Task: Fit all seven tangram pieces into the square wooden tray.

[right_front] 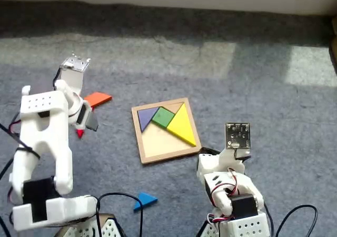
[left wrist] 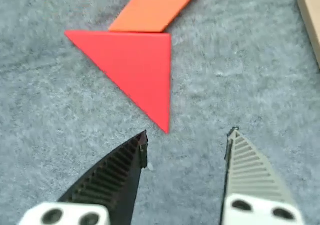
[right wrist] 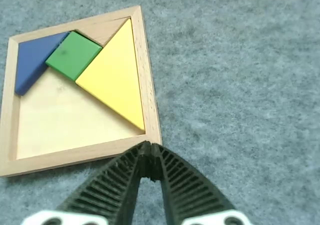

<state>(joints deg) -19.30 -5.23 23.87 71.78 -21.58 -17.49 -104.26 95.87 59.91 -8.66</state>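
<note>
The square wooden tray (right_front: 143, 151) (right wrist: 150, 95) holds a blue piece (right_front: 144, 117) (right wrist: 31, 60), a green square (right_front: 163, 117) (right wrist: 74, 55) and a yellow triangle (right_front: 182, 124) (right wrist: 117, 77). A red triangle (left wrist: 132, 67) (right_front: 80, 134) lies on the carpet touching an orange parallelogram (left wrist: 155, 5) (right_front: 98, 98). My left gripper (left wrist: 187, 135) (right_front: 84, 126) hovers open just short of the red triangle's nearest corner. My right gripper (right wrist: 150, 157) (right_front: 208, 151) is shut with nothing in it, just outside the tray's edge near the yellow triangle's corner. A small blue triangle (right_front: 145, 200) lies between the arm bases.
Grey carpet covers the whole work area. The tray's edge (left wrist: 311, 15) shows in the left wrist view, beyond the red triangle. Cables trail on the carpet by both arm bases at the front.
</note>
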